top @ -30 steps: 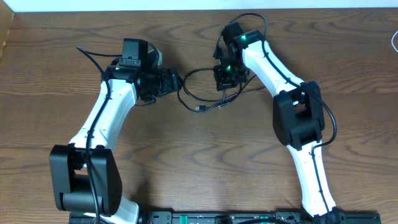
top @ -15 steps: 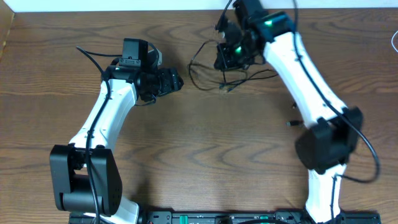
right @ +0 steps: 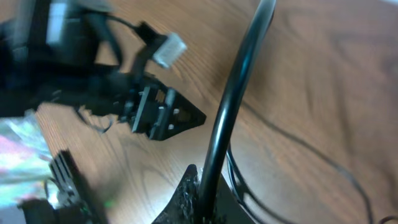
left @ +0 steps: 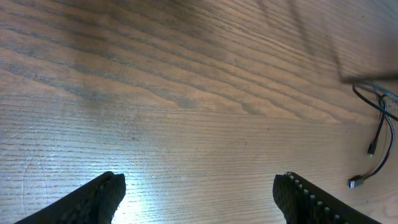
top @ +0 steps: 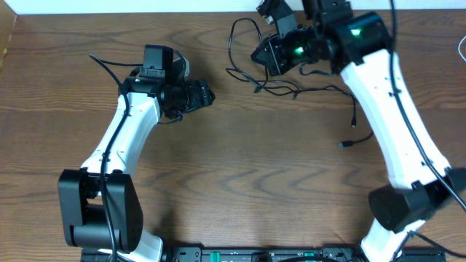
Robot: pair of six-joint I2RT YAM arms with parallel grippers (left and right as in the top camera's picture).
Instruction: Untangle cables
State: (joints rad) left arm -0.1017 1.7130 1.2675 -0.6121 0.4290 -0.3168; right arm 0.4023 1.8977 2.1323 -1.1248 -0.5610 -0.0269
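A tangle of thin black cables (top: 275, 86) hangs and trails across the far middle of the table, with loose plug ends (top: 345, 144) to the right. My right gripper (top: 263, 54) is shut on a black cable (right: 239, 93) and holds it lifted above the table. In the right wrist view the cable runs up between the fingers (right: 208, 193). My left gripper (top: 207, 94) is open and empty, left of the tangle. In the left wrist view its fingers (left: 199, 193) span bare wood, and cable ends (left: 376, 134) show at the far right.
The brown wooden table (top: 233, 189) has a white wall edge along the back. A loose black wire (top: 102, 62) runs to the left arm at the far left. A cable loop (top: 461, 48) shows at the right edge.
My right arm has moved up, lifting the cables off the table. The left arm has not moved.
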